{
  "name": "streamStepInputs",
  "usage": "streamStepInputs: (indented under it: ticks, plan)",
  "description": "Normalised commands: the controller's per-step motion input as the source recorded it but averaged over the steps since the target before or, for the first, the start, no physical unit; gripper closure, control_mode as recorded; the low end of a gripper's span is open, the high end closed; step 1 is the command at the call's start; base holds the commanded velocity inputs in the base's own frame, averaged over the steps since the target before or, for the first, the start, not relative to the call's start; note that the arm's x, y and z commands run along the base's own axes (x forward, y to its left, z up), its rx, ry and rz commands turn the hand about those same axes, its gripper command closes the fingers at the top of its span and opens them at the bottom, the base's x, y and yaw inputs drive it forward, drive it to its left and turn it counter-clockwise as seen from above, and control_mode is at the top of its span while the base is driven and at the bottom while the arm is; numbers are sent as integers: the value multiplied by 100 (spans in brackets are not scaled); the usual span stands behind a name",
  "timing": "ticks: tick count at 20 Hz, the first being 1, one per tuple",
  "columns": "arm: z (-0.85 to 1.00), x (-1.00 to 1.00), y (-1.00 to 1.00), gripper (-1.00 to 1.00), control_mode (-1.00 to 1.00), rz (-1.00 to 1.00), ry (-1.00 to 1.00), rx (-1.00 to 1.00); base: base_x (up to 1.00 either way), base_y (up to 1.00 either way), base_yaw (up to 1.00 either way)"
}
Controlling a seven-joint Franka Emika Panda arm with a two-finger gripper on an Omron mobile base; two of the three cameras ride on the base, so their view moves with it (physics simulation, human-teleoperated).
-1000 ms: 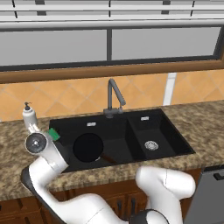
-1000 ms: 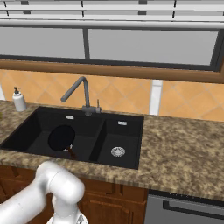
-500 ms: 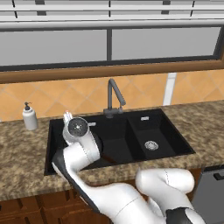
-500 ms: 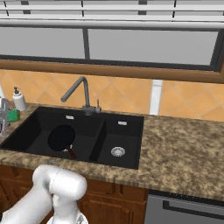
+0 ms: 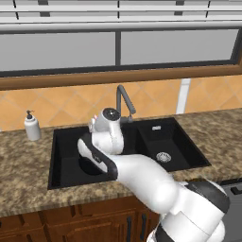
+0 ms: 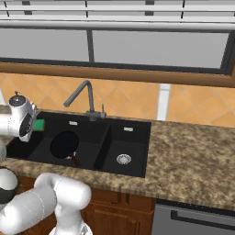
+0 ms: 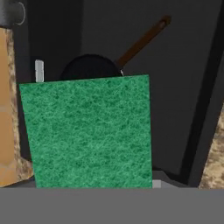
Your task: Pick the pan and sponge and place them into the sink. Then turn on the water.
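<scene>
The green sponge point(image 7: 87, 131) fills the middle of the hand view, held in my gripper point(image 6: 33, 125), whose fingers are hidden behind it. In the right base view the sponge point(image 6: 39, 125) hangs over the back left of the large basin. The black pan point(image 6: 64, 143) lies flat in that basin of the sink point(image 6: 133, 137), its brown handle point(image 6: 75, 159) pointing toward the front. Beyond the top edge of the sponge in the hand view are the pan point(image 7: 89, 66) and its handle point(image 7: 142, 41). No stream comes from the dark faucet point(image 6: 82, 94).
A white soap dispenser point(image 5: 31, 126) stands on the speckled counter point(image 5: 28, 179) left of the sink. The smaller basin with its silver drain point(image 6: 123, 159) lies to the right. The faucet point(image 5: 124, 99) rises close behind my hand, and a tiled backsplash and window run behind it.
My arm has swung right from the counter at the sink's left edge to over the large basin, carrying the sponge. The pan has stayed in the basin.
</scene>
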Motion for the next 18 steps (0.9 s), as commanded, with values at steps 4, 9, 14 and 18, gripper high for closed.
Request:
streamStepInputs:
  ticks: [4,9,14,18]
  plan:
    - [0,89,4,100,-100,-1,47,-25,0,0,0]
    - [-35,43,11,100,-100,-3,17,-22,0,0,0]
    - [-67,4,25,100,-100,-7,0,-21,0,0,0]
    - [-73,0,0,100,-100,-1,-2,-8,0,0,0]
